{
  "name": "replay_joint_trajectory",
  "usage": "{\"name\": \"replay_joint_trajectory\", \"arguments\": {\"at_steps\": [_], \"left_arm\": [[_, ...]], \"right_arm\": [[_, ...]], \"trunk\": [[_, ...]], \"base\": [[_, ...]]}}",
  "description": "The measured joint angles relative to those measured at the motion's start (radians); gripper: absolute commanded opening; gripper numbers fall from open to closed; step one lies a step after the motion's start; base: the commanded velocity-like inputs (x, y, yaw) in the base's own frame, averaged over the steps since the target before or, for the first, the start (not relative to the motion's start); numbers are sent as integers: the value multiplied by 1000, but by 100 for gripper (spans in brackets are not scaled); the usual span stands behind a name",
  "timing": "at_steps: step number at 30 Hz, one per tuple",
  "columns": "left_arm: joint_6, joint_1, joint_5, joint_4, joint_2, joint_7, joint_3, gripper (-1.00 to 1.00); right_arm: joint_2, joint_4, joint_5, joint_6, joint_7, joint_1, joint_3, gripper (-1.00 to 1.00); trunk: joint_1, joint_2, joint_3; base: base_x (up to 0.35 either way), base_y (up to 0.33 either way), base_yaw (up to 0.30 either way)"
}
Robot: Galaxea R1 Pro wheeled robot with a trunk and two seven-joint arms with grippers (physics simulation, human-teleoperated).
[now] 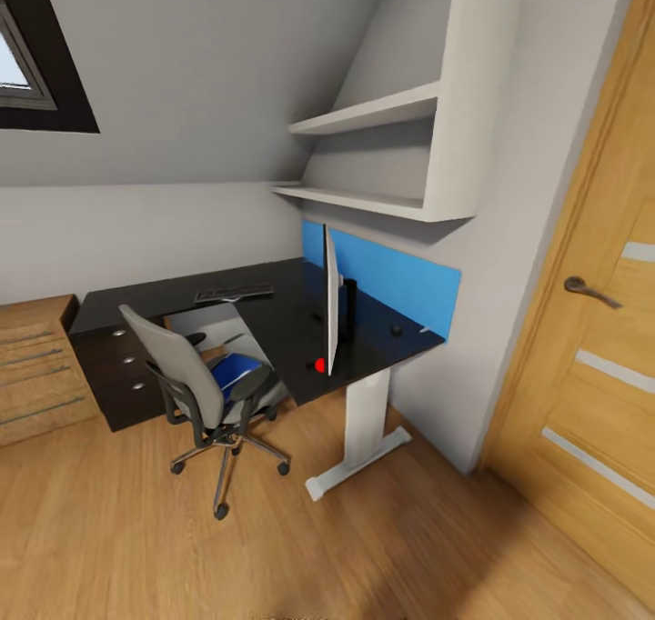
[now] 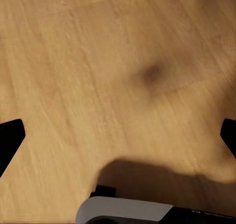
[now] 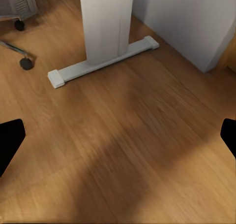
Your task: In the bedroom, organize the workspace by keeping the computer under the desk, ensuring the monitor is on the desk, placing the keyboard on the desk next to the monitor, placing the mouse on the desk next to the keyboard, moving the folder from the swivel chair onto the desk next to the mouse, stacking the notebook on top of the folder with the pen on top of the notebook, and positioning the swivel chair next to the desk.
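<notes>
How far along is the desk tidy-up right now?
Done: the monitor, keyboard and what looks like the mouse are on the desk. In hand: nothing; both pincers look open over bare floor. Left: the blue folder lies on the swivel chair; notebook and pen unplaced.

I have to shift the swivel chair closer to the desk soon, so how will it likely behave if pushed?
The swivel chair stands on casters over smooth wood floor, so it should roll easily, perhaps further than meant. Its seat may spin instead of travelling straight. The blue folder lying on the seat could slide off if the push is abrupt.
</notes>
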Motion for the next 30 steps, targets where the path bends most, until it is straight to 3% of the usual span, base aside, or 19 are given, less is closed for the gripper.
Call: {"name": "replay_joint_trajectory", "arguments": {"at_steps": [7,10,11,14,16,17,20,30], "left_arm": [[5,0,1,0,4,0,2,100],[9,0,3,3,8,0,3,100],[9,0,36,7,23,1,14,100],[10,0,88,13,33,-3,39,100],[6,0,163,23,37,-9,77,100],[4,0,182,26,38,-10,86,100],[4,0,194,29,38,-8,92,100],[6,0,205,31,39,-3,100,100]], "right_arm": [[-7,0,0,1,0,0,1,100],[-25,0,-1,2,0,0,1,100],[-65,2,-8,8,-1,0,-7,100],[-100,2,-9,11,0,0,-7,100],[-127,3,-14,13,-1,0,-9,100],[-126,3,-13,12,-1,0,-5,100],[-107,3,-11,10,-2,0,-4,100],[-80,6,-10,11,-1,0,-3,100]], "trunk": [[0,0,-8],[0,0,-11],[0,0,-12],[0,0,-16],[0,0,-18],[0,0,-19],[0,0,-22],[0,0,-32]], "base": [[0,0,206],[0,0,209],[0,0,213],[0,0,214],[0,0,215],[0,0,215],[0,0,215],[0,0,215]]}}
